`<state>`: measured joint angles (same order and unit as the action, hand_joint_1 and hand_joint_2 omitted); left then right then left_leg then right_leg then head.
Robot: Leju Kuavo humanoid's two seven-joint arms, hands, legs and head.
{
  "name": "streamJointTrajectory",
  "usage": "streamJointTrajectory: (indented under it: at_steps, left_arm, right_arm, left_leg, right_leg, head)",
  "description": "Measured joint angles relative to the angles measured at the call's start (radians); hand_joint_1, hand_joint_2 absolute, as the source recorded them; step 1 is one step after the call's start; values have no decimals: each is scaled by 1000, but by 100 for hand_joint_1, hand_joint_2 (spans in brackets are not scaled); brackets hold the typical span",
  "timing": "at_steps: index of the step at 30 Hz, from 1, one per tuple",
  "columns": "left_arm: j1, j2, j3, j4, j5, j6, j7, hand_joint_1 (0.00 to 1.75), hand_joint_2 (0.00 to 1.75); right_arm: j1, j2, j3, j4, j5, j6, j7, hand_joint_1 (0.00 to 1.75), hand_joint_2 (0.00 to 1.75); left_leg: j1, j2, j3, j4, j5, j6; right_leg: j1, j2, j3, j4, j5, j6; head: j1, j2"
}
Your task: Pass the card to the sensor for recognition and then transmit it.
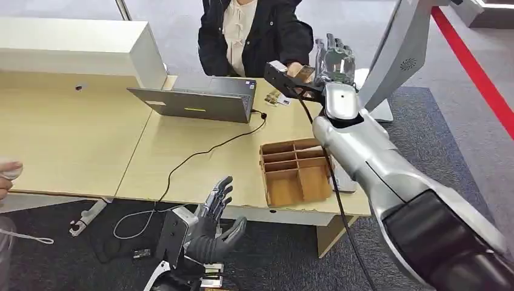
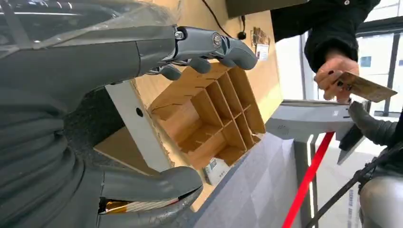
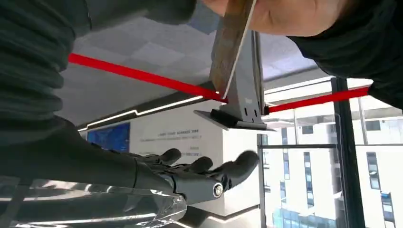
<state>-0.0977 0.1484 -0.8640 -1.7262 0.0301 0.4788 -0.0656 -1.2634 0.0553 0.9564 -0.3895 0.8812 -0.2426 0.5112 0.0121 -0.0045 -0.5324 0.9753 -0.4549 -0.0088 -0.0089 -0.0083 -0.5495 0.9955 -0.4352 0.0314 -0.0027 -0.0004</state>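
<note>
A person (image 1: 251, 33) in a dark jacket sits behind the desk and pinches a brown card (image 2: 363, 87) in one hand (image 2: 335, 73). My right hand (image 1: 334, 60) is raised beside that hand with its fingers spread and nothing in it. The card (image 3: 230, 42) is held just to the left of my right hand (image 3: 190, 173), apart from its fingers. The card (image 1: 301, 73) is small in the head view. The grey sensor stand (image 1: 400, 54) rises right behind my right hand. My left hand (image 1: 212, 221) hangs open below the desk's front edge.
A wooden divided tray (image 1: 297, 173) sits near the desk's front edge. A grey laptop (image 1: 200, 100) with a black cable (image 1: 200, 154) stands further back, with small cards (image 1: 279, 99) beside it. Another person's hand (image 1: 7, 173) is at the left edge. A red floor line (image 1: 479, 73) runs at right.
</note>
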Motion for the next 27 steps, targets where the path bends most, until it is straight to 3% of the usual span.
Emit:
streamJointTrajectory:
  at_steps: [4, 10, 11, 14, 15, 18, 21, 24, 27]
  left_arm:
    - [0, 0, 0, 0, -5, 0, 0, 0, 175]
    - [1, 0, 1, 0, -23, 19, 8, 0, 175]
    - [2, 0, 1, 0, -26, 29, 11, 0, 175]
    - [12, 2, 2, -2, -38, 85, 18, 0, 175]
    - [15, 4, 2, -2, -39, 95, 18, 0, 175]
    - [21, 10, 2, -8, -41, 111, 18, 0, 175]
    - [32, 13, 4, -13, -67, 161, 18, 0, 175]
    - [76, 3, 27, -37, -140, 212, 6, 0, 175]
    - [120, -5, 58, -67, -198, 219, 11, 0, 175]
  right_arm:
    - [1, -6, 0, 1, -24, -16, 0, 0, 175]
    - [3, -16, -30, -3, -139, -134, -58, 0, 175]
    - [7, -18, -37, -11, -173, -174, -90, 0, 175]
    - [37, -20, -89, -63, -367, -328, -265, 0, 175]
    - [51, -20, -105, -81, -401, -350, -295, 0, 175]
    - [91, -20, -140, -134, -443, -375, -332, 0, 175]
    - [155, -21, -183, -220, -553, -429, -445, 0, 175]
    - [309, -23, -254, -393, -645, -434, -565, 0, 175]
    - [478, -29, -320, -577, -693, -436, -618, 0, 175]
  left_leg:
    - [0, 0, 0, 0, 0, 0]
    - [0, 0, 0, 0, 0, 0]
    - [0, 0, 0, 0, 0, 0]
    - [0, 0, 0, 0, 0, 0]
    - [0, 0, 0, 0, 0, 0]
    - [0, 0, 0, 0, 0, 0]
    - [0, 0, 0, 0, 0, 0]
    - [1, 0, 2, 0, 0, 0]
    - [0, -1, 0, 0, -1, 1]
  right_leg:
    - [0, 0, 0, 0, 0, 0]
    - [0, 0, 0, 0, 0, 0]
    - [0, 0, 0, 0, 0, 0]
    - [0, 0, 0, 0, 0, 0]
    - [0, 0, 0, 0, 0, 0]
    - [0, 0, 0, 0, 0, 0]
    - [1, 0, 1, 0, 0, 0]
    - [1, 0, 2, -1, -1, 1]
    - [0, -1, 2, -1, -2, 1]
  head:
    - [0, 0]
    - [0, 0]
    - [0, 0]
    - [0, 0]
    - [0, 0]
    - [0, 0]
    - [0, 0]
    - [-1, 0]
    - [0, 0]
